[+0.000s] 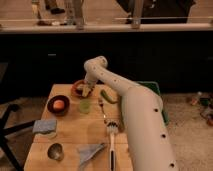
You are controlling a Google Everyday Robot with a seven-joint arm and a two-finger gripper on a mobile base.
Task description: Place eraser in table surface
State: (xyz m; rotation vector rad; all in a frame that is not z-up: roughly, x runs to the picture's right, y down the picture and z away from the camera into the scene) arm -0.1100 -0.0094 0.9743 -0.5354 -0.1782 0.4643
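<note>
the gripper (87,88) is hanging low over the far end of the table (87,127), at the right rim of a rust-orange bowl (76,86). the eraser (88,93) is showing as 1 pale block at its tip. whether the gripper is open or clamping it, i cannot tell.

Pale claw (87,91) over a rust-orange bowl (76,86). Below it, light tan planked table (70,135). Left of the claw, a dark bowl (58,105) with orange inside, then a blue-grey cloth (44,126). Right of the claw, a green tray (152,87) and a brush (111,135) with black handle, white bristles.
</note>
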